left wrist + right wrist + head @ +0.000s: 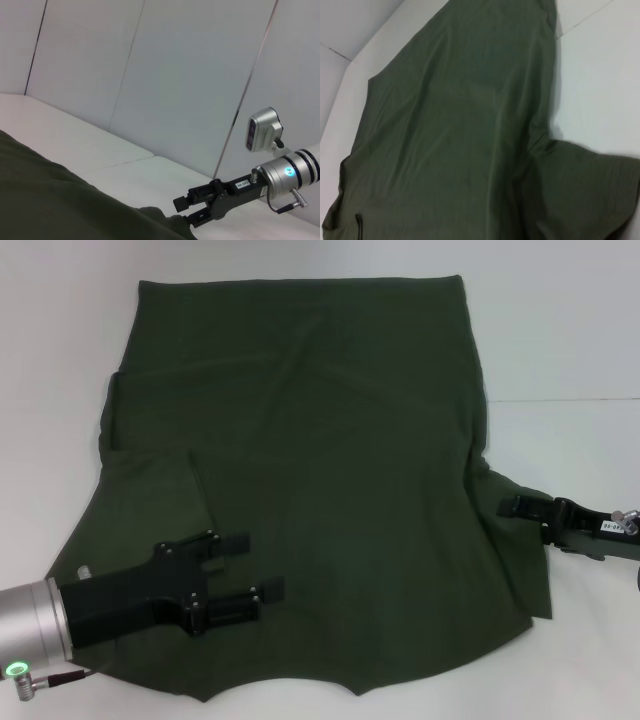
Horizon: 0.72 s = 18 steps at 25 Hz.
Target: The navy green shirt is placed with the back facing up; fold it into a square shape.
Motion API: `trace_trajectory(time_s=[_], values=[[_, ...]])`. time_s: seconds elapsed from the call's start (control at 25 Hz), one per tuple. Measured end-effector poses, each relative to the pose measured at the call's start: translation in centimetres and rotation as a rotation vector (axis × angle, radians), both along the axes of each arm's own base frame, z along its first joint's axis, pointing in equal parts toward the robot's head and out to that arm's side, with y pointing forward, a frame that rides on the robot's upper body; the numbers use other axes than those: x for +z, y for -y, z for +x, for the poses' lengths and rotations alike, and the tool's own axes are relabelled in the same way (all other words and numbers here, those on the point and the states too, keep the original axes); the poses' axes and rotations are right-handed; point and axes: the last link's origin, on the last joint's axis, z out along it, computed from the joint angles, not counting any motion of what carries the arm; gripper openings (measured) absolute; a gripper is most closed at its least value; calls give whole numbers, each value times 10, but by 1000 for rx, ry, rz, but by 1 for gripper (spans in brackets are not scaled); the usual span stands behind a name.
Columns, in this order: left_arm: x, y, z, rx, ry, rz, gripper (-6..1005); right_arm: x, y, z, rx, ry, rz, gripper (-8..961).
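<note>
Shirt (330,470) lies flat; left gripper (262,570) jaws open above it, right gripper (503,508) jaws unclear.

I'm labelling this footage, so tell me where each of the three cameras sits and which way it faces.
Head view: high on the robot, looking down at the large dark olive-green cloth T-shirt on the white table; the left end effector is over the shirt and the right end effector at its sleeve edge.
Left wrist view: low over the table, facing across to the grey wall panels; shows the right end effector.
Right wrist view: above the shirt's sleeve, looking along the shirt; no robot parts show.
Shared: all three see the shirt.
</note>
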Motion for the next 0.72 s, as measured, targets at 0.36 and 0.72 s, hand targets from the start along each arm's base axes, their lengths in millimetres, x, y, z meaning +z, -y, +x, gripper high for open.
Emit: trace_trajectory(time_s=[0.36, 0.72], values=[[0, 0, 0, 1, 0, -1, 871, 0, 5, 1, 6, -11, -19, 858], [0, 1, 0, -2, 4, -4, 871, 0, 13, 2, 13, -44, -49, 857]])
